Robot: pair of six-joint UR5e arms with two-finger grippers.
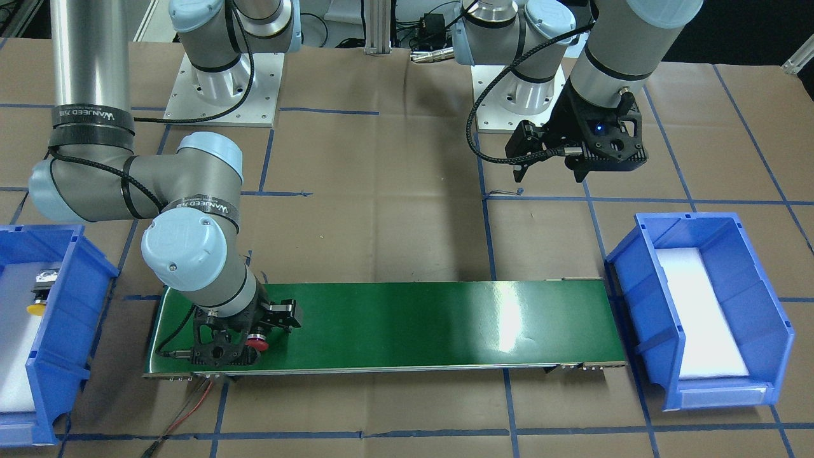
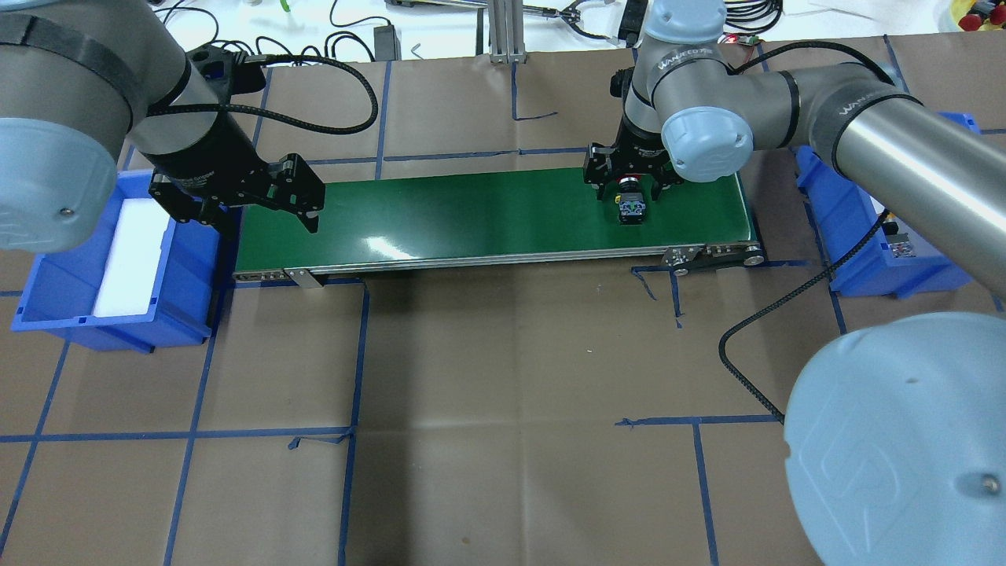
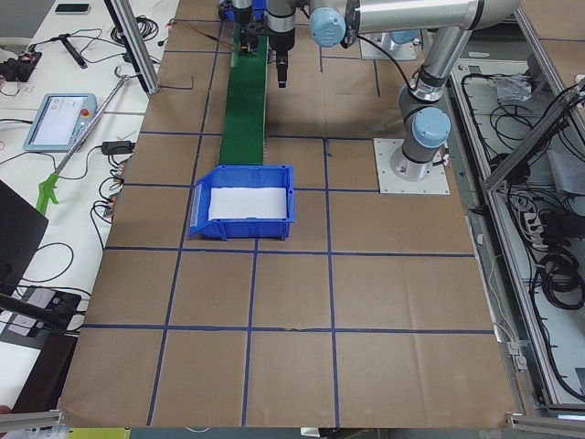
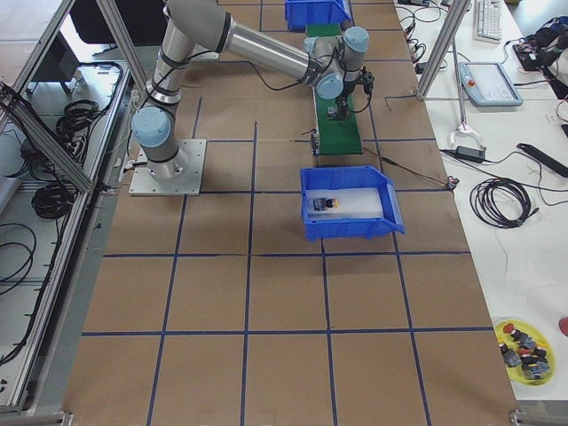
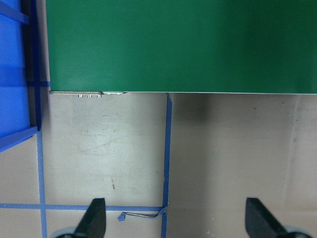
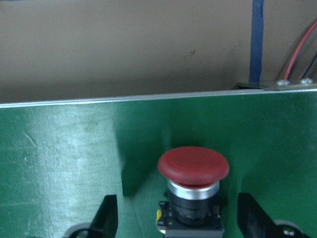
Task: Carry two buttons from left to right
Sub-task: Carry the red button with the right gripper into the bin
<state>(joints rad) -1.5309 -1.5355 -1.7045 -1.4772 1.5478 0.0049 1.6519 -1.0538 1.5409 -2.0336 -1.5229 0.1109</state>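
The red-capped button [image 6: 193, 171] lies on the green conveyor belt [image 2: 487, 212] near its right end, cap pointing away from the robot; it also shows in the overhead view [image 2: 631, 206] and the front view [image 1: 257, 343]. My right gripper [image 6: 181, 223] [image 2: 633, 189] is low over the belt, open, with one finger on each side of the button and not touching it. The yellow-capped button [image 1: 35, 310] [image 4: 324, 204] lies in the right blue bin [image 1: 57, 331]. My left gripper [image 1: 550, 173] [image 2: 259, 212] [image 5: 176, 223] hangs open and empty above the table beside the belt's left end.
The left blue bin [image 1: 699, 356] [image 2: 47, 299] [image 3: 242, 224] holds only a white foam pad. The table is brown paper with blue tape lines. Cables run along the right arm and from the belt's right end [image 1: 191, 407].
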